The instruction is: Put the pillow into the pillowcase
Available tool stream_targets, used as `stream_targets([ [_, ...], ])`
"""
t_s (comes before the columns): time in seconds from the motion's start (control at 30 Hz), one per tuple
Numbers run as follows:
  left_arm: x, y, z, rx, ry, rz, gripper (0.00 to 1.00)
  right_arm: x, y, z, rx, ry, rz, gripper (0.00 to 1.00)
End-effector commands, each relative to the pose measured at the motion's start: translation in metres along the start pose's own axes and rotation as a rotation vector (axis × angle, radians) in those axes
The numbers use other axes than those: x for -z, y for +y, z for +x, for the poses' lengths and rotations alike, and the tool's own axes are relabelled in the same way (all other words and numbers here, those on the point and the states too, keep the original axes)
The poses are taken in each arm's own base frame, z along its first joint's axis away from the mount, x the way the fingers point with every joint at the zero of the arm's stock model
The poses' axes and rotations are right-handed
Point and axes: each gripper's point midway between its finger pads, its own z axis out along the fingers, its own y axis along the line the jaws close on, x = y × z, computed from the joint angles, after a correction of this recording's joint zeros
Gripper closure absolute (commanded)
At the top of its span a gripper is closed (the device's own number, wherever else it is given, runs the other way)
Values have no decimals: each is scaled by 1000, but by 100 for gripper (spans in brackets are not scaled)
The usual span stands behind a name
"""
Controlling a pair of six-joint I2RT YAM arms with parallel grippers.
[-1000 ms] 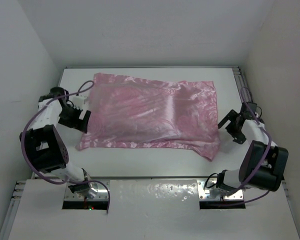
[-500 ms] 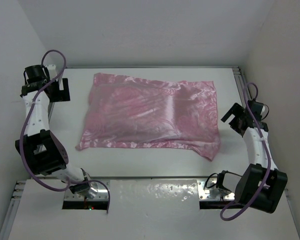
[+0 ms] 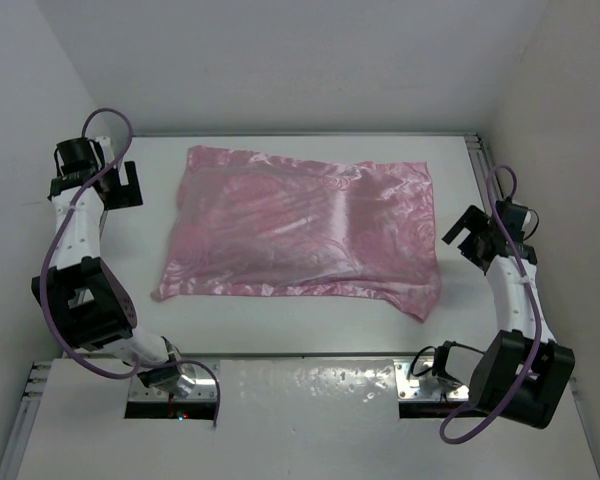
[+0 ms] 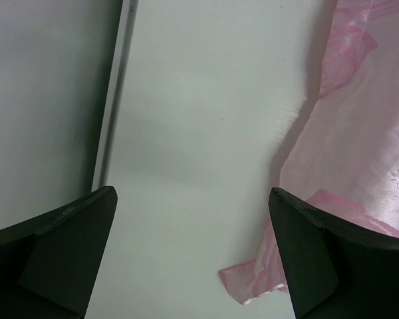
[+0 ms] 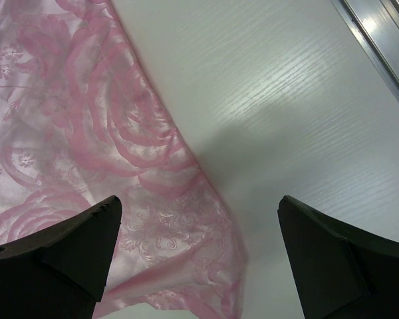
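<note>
The pink shiny pillowcase (image 3: 300, 225) lies flat across the middle of the white table and looks filled; the pillow itself is hidden, no cream fabric shows. My left gripper (image 3: 123, 180) is open and empty, raised left of the pillowcase's far left corner (image 4: 359, 133). My right gripper (image 3: 467, 240) is open and empty, just right of the pillowcase's right edge (image 5: 86, 133), about midway along it. Neither gripper touches the fabric.
The white table (image 3: 310, 320) has grey walls close on the left, back and right. A metal rail (image 3: 477, 150) runs along the right edge and also shows in the right wrist view (image 5: 379, 40). A table edge strip (image 4: 113, 100) runs by the left wall.
My left gripper has drawn back from the pillowcase's left edge and lifted away to the far left. My right gripper has drawn slightly back and up. The pillowcase lies still.
</note>
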Motion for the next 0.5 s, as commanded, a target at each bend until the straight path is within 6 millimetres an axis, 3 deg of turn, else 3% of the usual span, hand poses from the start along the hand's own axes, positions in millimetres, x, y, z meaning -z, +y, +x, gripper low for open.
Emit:
stream_targets([
  [0.0,14,8,-20,15,-89,-35,3,7,11,-21,20,-70,-36,1],
  [0.47,12,8,-19,13,-81,-35,3,9,11,-19,35,-94,-54,1],
])
